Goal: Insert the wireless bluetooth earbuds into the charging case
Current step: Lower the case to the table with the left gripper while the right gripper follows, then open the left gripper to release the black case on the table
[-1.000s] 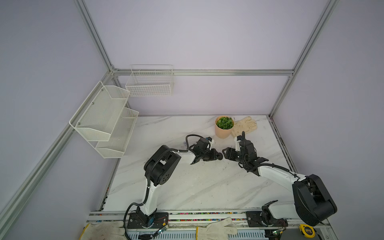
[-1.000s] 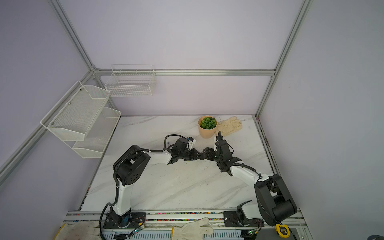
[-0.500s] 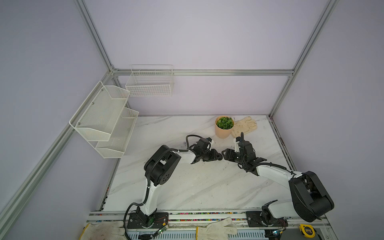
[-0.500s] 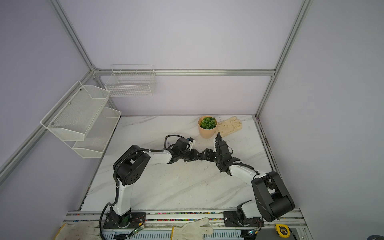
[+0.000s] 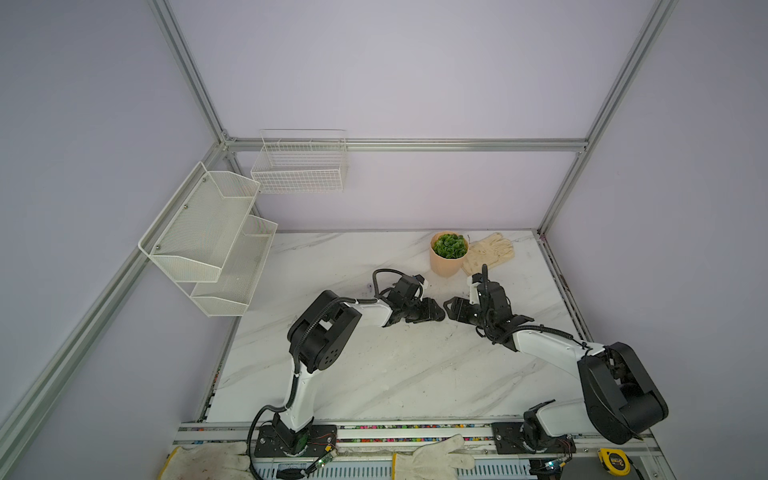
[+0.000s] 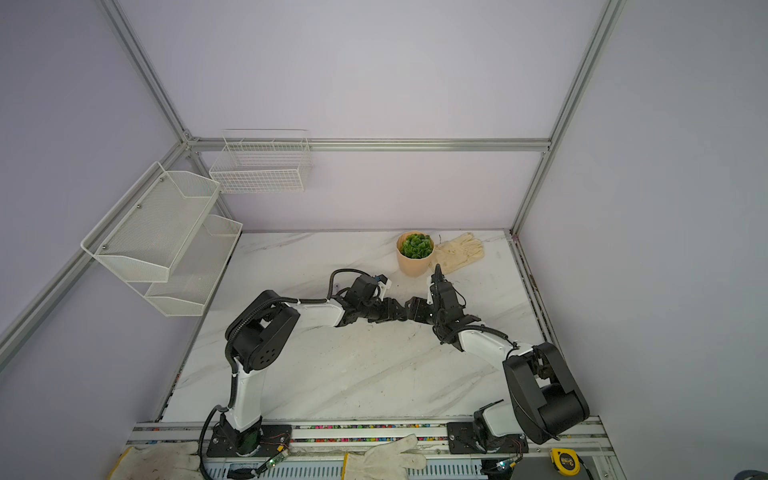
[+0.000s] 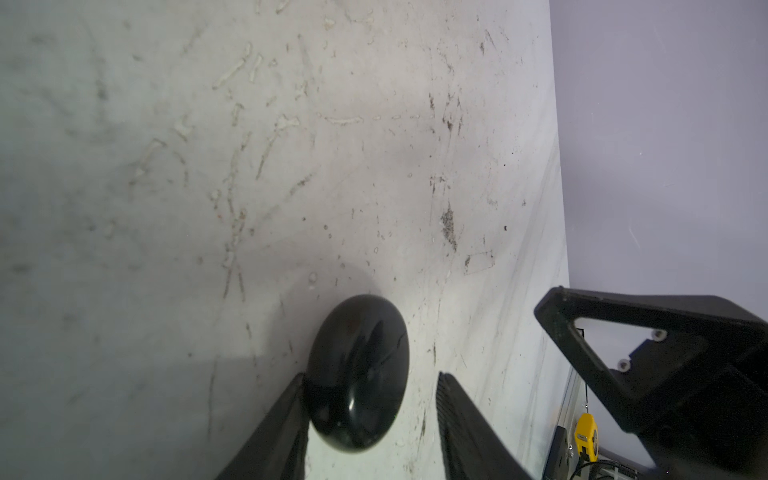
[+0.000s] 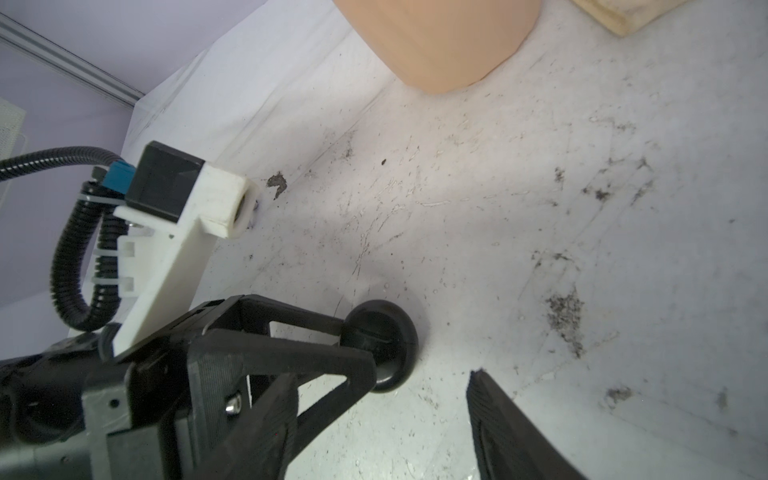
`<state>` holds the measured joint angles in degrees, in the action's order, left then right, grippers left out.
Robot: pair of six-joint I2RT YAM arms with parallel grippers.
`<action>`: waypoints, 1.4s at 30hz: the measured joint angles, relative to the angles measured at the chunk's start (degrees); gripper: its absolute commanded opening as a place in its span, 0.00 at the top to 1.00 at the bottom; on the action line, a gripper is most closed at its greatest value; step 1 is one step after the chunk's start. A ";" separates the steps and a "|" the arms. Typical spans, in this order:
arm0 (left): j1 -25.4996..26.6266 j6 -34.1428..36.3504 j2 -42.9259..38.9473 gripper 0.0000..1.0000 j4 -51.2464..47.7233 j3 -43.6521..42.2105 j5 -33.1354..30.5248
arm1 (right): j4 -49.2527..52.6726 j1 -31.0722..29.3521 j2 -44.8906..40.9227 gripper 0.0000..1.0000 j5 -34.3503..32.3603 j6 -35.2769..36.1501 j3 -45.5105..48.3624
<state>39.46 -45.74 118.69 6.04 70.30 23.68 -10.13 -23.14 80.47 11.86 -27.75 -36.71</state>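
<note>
The charging case (image 7: 357, 374) is a glossy black rounded shell, lid closed, lying on the white marble table (image 7: 291, 166). My left gripper (image 7: 370, 376) is open around it: one finger touches the case's side and the other stands clear of it. In the right wrist view the case (image 8: 386, 332) shows just past the left gripper's finger (image 8: 291, 353). My right gripper (image 8: 374, 424) is open beside it with nothing between its fingers. In both top views the two grippers (image 5: 434, 313) (image 5: 453, 309) meet tip to tip mid-table with the case showing dark between them. The earbuds are out of view.
A peach pot with a green plant (image 5: 449, 253) and a cream glove (image 5: 490, 251) lie just behind the grippers. White mesh shelves (image 5: 208, 237) and a wire basket (image 5: 299, 166) hang at the back left. Work gloves (image 5: 432, 455) and a tape measure (image 5: 611, 459) lie on the front rail.
My left gripper's jaws have spread apart around the case. Both arms have stayed almost where they were, tips close together.
</note>
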 measured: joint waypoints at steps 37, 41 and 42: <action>1.25 3.37 -0.96 0.46 -9.01 3.02 -2.01 | -0.35 0.66 -0.33 0.33 0.98 0.17 0.63; 1.25 4.68 -0.96 0.43 -9.90 3.39 -2.97 | -0.35 0.66 -0.33 0.33 1.05 0.61 0.63; 1.25 5.05 -1.05 0.42 -10.01 3.45 -3.34 | -0.35 0.66 -0.33 0.34 1.09 0.98 0.63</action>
<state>40.71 -40.69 117.64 -3.97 73.76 20.34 -10.48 -22.48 80.14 12.95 -26.76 -36.07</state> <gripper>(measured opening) 0.568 0.667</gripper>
